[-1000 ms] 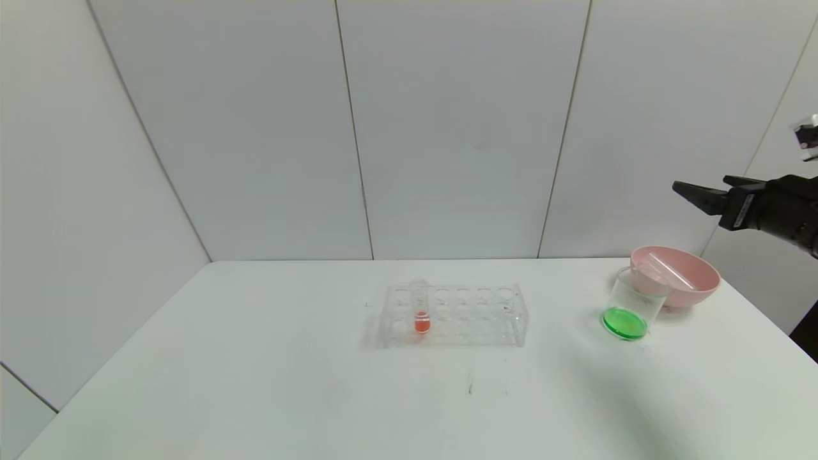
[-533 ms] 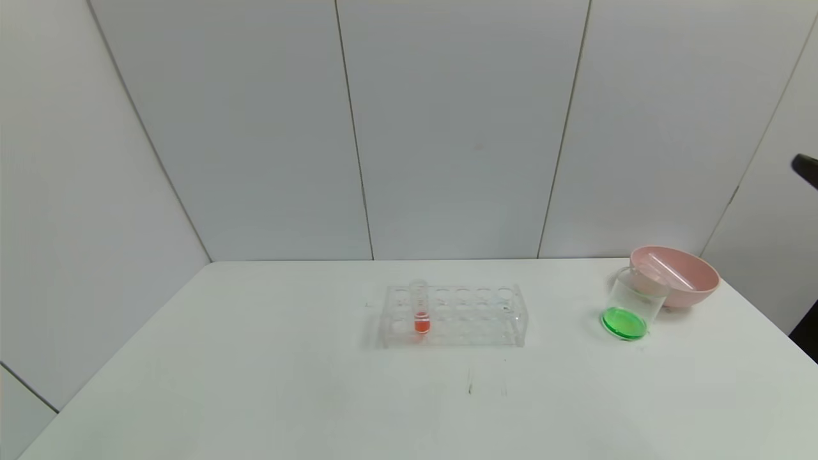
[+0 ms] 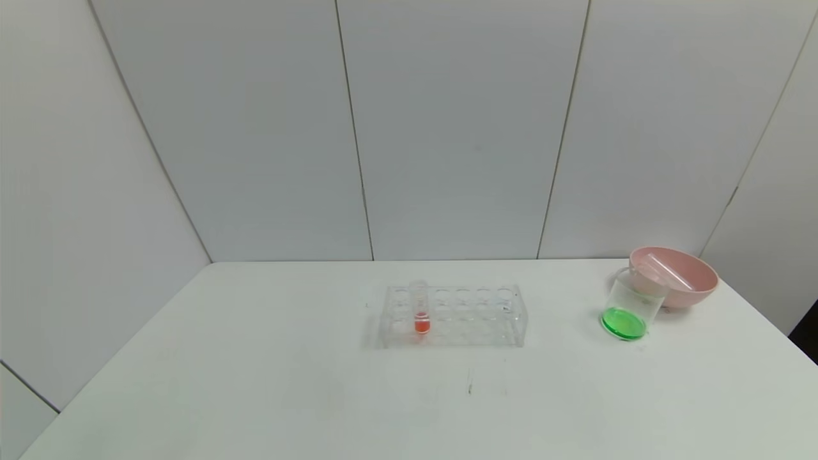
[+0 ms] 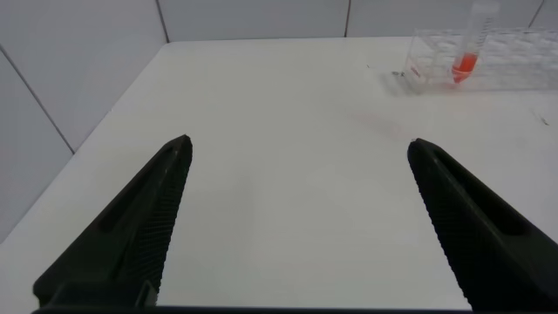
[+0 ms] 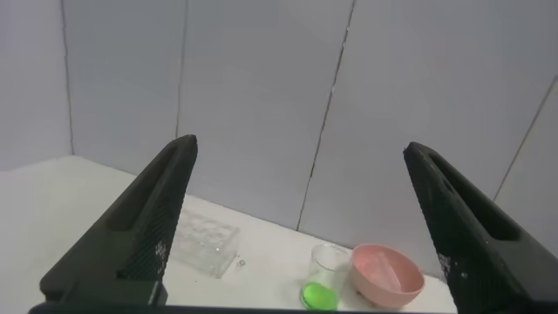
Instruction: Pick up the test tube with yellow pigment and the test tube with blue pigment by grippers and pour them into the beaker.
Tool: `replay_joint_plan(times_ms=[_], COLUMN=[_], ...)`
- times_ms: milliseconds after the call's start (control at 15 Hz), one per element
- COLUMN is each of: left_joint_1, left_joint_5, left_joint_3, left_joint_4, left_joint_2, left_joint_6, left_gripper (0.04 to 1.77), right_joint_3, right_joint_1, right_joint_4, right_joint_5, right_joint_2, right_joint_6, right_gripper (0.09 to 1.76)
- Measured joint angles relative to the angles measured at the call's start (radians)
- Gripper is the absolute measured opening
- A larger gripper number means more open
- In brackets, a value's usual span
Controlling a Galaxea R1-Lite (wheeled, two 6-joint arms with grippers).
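White desk (image 3: pixel 255 383) fills the head view, with pale wall panels behind it. Near the middle stands a clear many-holed rack (image 3: pixel 454 315), and in one of its holes toward the left end a tube with red-orange liquid (image 3: pixel 420 310) stands upright. Toward the far right corner the beaker (image 3: pixel 629 306) holds a layer of green liquid at its bottom; it stands upright and touches the pink bowl (image 3: pixel 677 276) just behind it. A clear tube seems to lie inside the bowl, though its contents cannot be made out. No tube with yellow or blue liquid shows on the desk. Neither arm appears in this view.

From the left wrist view, the left claw (image 4: pixel 296 218) hangs over the bare left part of the desk, its two black fingers spread wide with nothing between them. The rack (image 4: pixel 497 61) and the red-orange tube (image 4: pixel 471 44) sit well apart from it, farther along the desk.

From the right wrist view, the right claw (image 5: pixel 301 227) is raised well above the desk, fingers spread wide and empty. Far below it lie the rack (image 5: pixel 200 244), the beaker (image 5: pixel 324 277) with its green liquid, and the pink bowl (image 5: pixel 386 274) touching it.
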State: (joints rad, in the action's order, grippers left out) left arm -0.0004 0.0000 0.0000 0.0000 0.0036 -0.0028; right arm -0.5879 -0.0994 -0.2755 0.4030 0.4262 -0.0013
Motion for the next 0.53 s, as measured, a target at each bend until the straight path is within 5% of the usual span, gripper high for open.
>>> replay_joint_plan(times_ms=[200, 533], left_joint_1=[0.000, 0.000], left_joint_5=[0.000, 0.000], left_joint_3=[0.000, 0.000], left_joint_4=[0.000, 0.000], left_joint_2=[0.000, 0.000], left_joint_6=[0.000, 0.000], left_gripper=[1.76, 1.76], right_joint_3=[0.033, 0.083], right_joint_1=[0.047, 0.101], right_joint_4=[0.031, 0.183], right_joint_5=[-0.188, -0.196], right_joint_2=[-0.132, -0.328], right_joint_6=[-0.036, -0.075], right_gripper=[1.70, 1.70])
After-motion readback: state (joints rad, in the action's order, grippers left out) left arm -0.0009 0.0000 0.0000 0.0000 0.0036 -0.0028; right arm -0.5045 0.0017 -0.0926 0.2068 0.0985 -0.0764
